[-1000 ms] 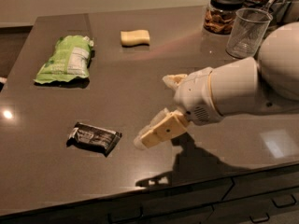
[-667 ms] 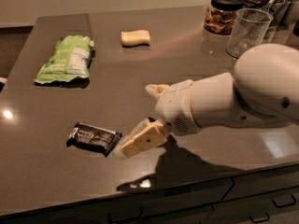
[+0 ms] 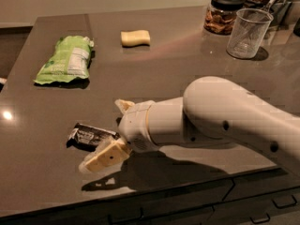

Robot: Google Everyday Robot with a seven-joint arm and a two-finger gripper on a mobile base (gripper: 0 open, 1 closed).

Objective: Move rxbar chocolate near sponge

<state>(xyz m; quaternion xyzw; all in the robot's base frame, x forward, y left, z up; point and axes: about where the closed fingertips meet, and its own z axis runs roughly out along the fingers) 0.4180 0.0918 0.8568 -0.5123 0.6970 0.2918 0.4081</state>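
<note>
The rxbar chocolate (image 3: 88, 135), a flat bar in a shiny black wrapper, lies on the dark counter near the front left. My gripper (image 3: 113, 133) is low at the bar's right end. It is open, with one tan finger (image 3: 105, 157) in front of the bar and the other (image 3: 124, 105) behind it. The bar's right tip is hidden by the gripper. The sponge (image 3: 136, 37), a pale yellow block, lies at the back of the counter, far from the bar.
A green bag (image 3: 65, 60) lies at the left between bar and sponge. A clear plastic cup (image 3: 247, 32) and a lidded jar (image 3: 224, 12) stand at the back right. The counter's front edge (image 3: 154, 191) runs just below the gripper.
My arm has swung left and down toward the bar. The open gripper went from right of the bar to around its right end. The bar, sponge and bag have not moved.
</note>
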